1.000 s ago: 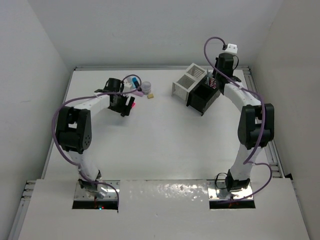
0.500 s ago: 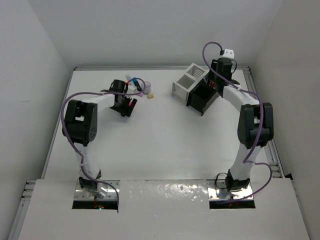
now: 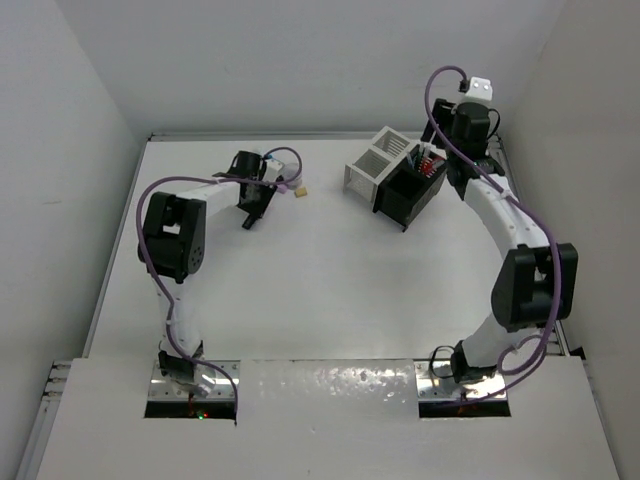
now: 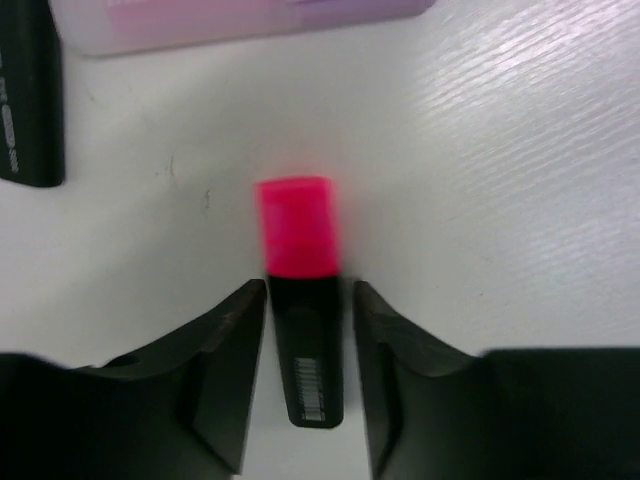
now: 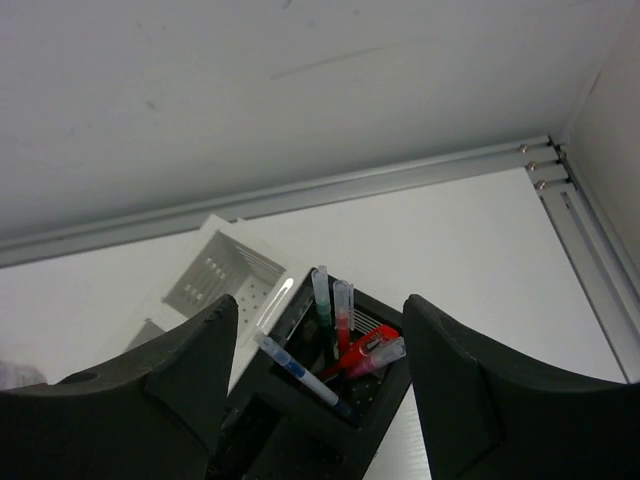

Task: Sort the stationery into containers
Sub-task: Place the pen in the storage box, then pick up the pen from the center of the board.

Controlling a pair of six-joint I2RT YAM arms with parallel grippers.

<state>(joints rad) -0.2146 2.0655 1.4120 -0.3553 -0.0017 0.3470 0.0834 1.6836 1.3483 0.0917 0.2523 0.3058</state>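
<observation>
**Item:** black-bodied highlighter [image 4: 303, 330], pink cap, lying flat on bench [image 3: 320, 290], far-left area, well apart from both boxes. Not yet sorted.

**L hand** [image 4: 307, 292]: down at bench level, one finger each side of the black barrel, cap poking out ahead. Over the last sec it shifts in over the highlighter, and the L elbow swings in towards the base. Gaps at the barrel are v. narrow; cannot tell if clamped or just short of contact. Judged: pick in progress.

**R hand** [image 5: 320, 310]: fingers spread wide, nothing between them. Half a sec ago it sat low at the black box [image 3: 405, 195]; now it is drawn up and back to the R. Judged: a drop-off is done and the R arm is free.

**Black box contents:** pens [image 5: 335, 300], green, red and clear, standing or leaning, approx. White box [image 3: 368, 172] interior not readable.

**Obscured:**
- top view: highlighter hidden under L wrist
- tan eraser [image 3: 298, 190] just visible beside it
- tape roll not made out
- L wrist view: pinkish translucent item [image 4: 240, 20] cut off at top edge, dark object [image 4: 30, 90] cut off at L edge, neither identifiable
</observation>
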